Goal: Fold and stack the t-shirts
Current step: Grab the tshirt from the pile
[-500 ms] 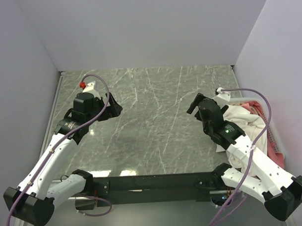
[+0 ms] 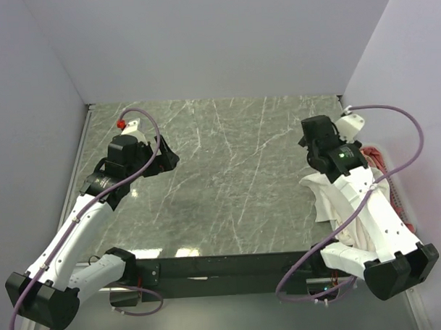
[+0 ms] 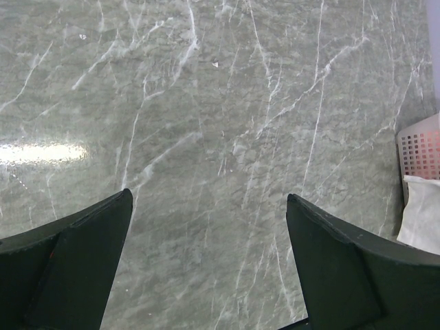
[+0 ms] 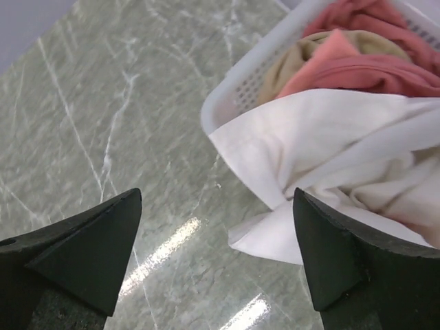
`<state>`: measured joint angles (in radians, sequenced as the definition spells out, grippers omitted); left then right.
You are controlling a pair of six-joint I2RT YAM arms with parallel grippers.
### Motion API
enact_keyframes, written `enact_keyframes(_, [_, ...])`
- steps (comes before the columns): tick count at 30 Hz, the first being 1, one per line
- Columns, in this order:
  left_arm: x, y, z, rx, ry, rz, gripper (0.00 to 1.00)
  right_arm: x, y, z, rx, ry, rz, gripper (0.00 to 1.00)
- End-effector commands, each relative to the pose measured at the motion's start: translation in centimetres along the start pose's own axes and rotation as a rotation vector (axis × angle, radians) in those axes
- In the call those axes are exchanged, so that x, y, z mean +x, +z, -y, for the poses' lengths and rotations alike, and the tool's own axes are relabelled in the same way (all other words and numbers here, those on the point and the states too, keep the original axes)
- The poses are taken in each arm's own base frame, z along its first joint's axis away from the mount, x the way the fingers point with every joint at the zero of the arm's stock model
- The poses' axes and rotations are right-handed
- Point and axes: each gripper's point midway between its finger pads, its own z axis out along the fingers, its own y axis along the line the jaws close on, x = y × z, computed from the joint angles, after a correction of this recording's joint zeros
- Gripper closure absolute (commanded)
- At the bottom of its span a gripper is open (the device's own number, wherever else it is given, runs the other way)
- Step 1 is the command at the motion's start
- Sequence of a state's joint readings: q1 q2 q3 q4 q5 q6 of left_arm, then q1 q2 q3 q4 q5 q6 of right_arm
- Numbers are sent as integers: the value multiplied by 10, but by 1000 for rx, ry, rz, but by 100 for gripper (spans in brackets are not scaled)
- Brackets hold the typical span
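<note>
The right gripper (image 4: 216, 196), spread and empty, has swung to the upper right of the top view, above the white t-shirt (image 4: 323, 130) spilling from the basket (image 4: 230, 96). A first pickup looks near; the left gripper (image 3: 210, 199) is spread too.

Grey-green marbled table top (image 2: 228, 172): lying flat, spreading across whole enclosure floor, showing thin white veins throughout. Glare patches (image 3: 41, 151): shining on polished surface toward near edge. White plastic basket (image 4: 237, 93): sitting upright on table at far right side, just beside right wall, showing perforated wall and rounded rim. Pale plain walls (image 2: 202, 42): standing at back and both sides, meeting table edges.
</note>
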<state>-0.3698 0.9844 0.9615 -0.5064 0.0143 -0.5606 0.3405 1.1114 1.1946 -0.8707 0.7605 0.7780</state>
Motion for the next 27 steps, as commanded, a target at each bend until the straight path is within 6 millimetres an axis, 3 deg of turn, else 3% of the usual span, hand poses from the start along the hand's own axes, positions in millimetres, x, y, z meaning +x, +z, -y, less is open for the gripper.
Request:
enact_keyframes(1, [-8,-4,4,18,22,25,0,-15,-12,30,91,58,9,4])
enact_keyframes(11, [-11,-13,4,16,-6,51,0,52,-19,95,296,140,-134,7])
enact_keyframes(17, [-12,-17,4,20,-11,63,1,67,-17,110,352,184,-131,8])
enact_keyframes(22, [-12,-16,4,20,-13,60,1,78,-4,113,397,185,-134,10])
enact_keyframes(26, [-12,-15,4,20,-16,60,1,67,4,110,421,177,-92,28])
enact_keyframes(27, [-11,-15,4,19,-16,59,1,63,5,110,431,164,-83,44])
